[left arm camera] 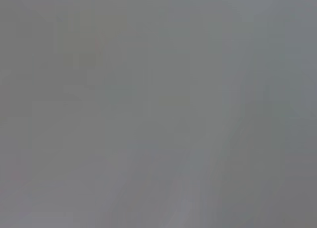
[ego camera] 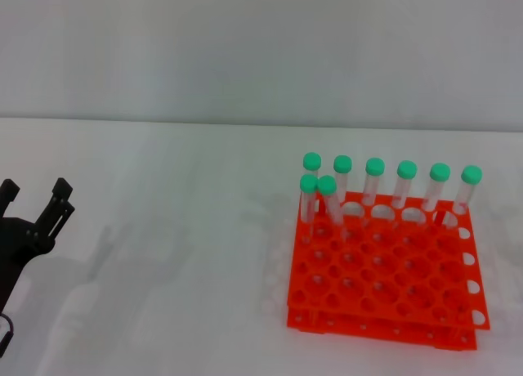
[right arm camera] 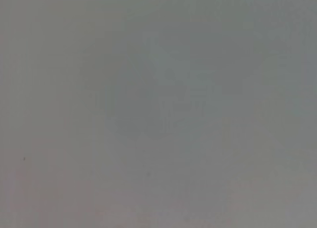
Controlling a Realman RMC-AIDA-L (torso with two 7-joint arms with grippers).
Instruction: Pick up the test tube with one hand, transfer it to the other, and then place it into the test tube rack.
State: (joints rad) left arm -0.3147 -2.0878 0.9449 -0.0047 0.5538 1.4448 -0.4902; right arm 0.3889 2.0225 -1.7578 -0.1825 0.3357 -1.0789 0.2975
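Eight test tubes (ego camera: 328, 198) with green caps stand in the orange test tube rack (ego camera: 384, 270) at the lower right of the frame. At the far left edge, the left gripper (ego camera: 37, 198) hangs with its fingers spread apart, holding nothing. No right gripper shows. No loose tube lies on the white table (ego camera: 180, 253), so a grab there could catch only air.

One overhead head camera, two wrist cameras showing only grey.
The head view looks forward and down across the white counter (ego camera: 204, 253) to a far wall; both wrist views show featureless grey, sharing nothing recognisable with it.
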